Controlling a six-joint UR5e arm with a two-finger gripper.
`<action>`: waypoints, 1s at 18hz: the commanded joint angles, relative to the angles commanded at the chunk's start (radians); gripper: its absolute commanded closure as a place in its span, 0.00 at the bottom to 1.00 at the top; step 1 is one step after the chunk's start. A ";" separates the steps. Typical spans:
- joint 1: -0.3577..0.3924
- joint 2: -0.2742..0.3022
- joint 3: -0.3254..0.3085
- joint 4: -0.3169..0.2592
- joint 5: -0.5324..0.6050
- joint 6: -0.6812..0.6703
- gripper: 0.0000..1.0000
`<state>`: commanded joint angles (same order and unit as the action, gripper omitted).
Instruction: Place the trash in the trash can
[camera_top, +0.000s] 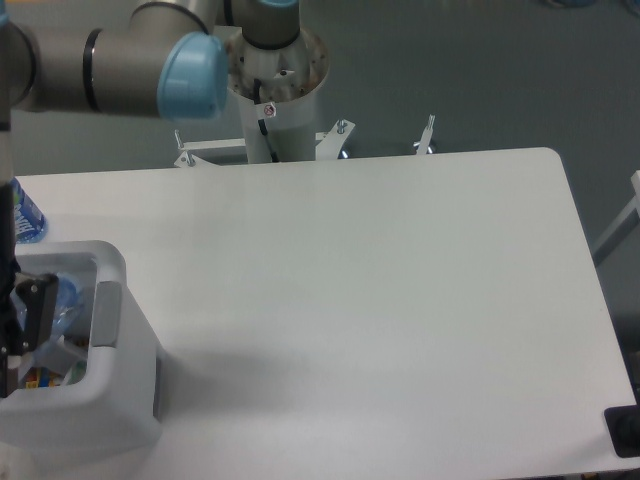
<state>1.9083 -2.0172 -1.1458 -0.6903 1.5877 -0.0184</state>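
Hanging over the bin (125, 415) at the frame's left edge.
One black gripper (18, 325) finger (35, 310) shows beside a clear crushed bottle (66, 303); grip unclear.

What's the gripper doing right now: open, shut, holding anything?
Gripper: mostly cut off at the left edge, over the trash can; whether it is open, shut or holding anything cannot be told.

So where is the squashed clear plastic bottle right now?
The crushed clear plastic bottle is at the far left edge of the camera view, inside the opening of the boxy white trash can, right beside the black gripper.
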 joint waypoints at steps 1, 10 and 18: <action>0.000 0.005 -0.006 0.000 0.000 -0.002 0.00; 0.170 0.054 -0.109 -0.012 0.330 0.082 0.00; 0.443 0.196 -0.236 -0.233 0.336 0.587 0.00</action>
<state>2.3514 -1.8210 -1.3821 -0.9231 1.9237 0.5685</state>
